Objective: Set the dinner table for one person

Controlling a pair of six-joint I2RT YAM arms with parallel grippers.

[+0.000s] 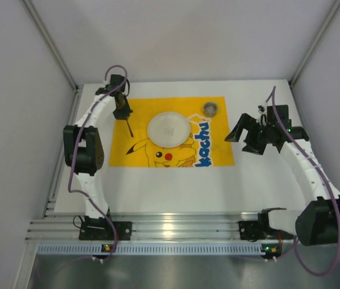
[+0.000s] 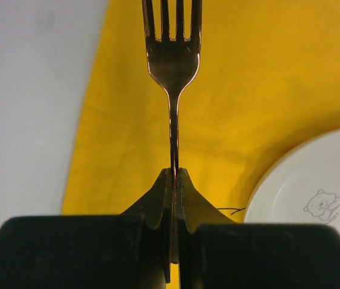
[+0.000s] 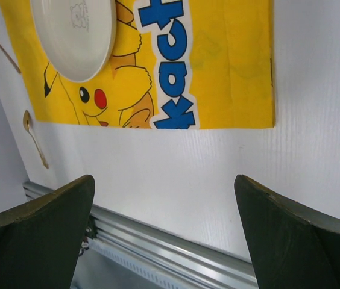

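left jaws pinch a fork (image 2: pixel 173 60) over the yellow mat (image 2: pixel 266 90), nine o'clock of the plate (image 1: pixel 169 127). right jaws gape wide above the tabletop (image 3: pixel 218 174).

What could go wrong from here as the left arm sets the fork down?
1. The left gripper pinches only the thin handle of the fork, with most of its length sticking out; it could pivot or slip on release.
2. The plate lies close on the fork's right; lowering off course might knock its rim.
3. The cloth mat shows creases; dragging the fork could bunch it.
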